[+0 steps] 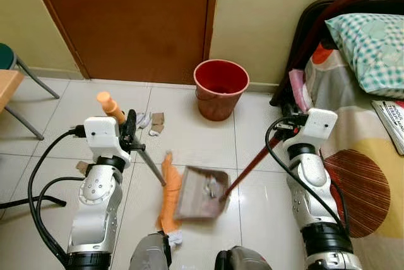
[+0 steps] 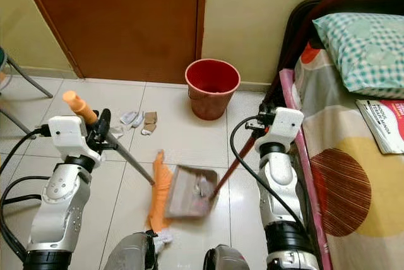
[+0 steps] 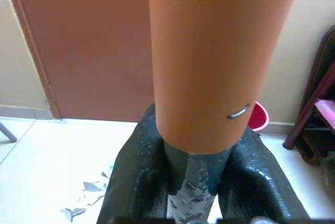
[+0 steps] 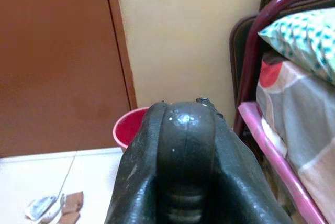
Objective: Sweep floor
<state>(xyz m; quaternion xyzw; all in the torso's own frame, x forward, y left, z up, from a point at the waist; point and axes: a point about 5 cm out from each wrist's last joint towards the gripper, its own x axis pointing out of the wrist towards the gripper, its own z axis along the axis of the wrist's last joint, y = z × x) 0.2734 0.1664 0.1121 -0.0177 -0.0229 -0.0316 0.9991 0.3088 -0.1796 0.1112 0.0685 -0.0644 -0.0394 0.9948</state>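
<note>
Both grippers pinched their tools: left gripper (image 1: 129,132) the broom (image 1: 168,191), right gripper (image 1: 291,120) the dustpan (image 1: 201,194). Scraps (image 1: 151,123) lay beyond the dustpan, toward the bucket (image 1: 220,88); bristles should draw them pan-ward with the lip flat.

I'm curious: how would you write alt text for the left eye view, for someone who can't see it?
A robot's left gripper holds an orange broom and its right gripper a dustpan by its red handle, meeting on a tiled floor. Beyond lie paper scraps, a red bucket by a brown door, and a bed on the right.
</note>
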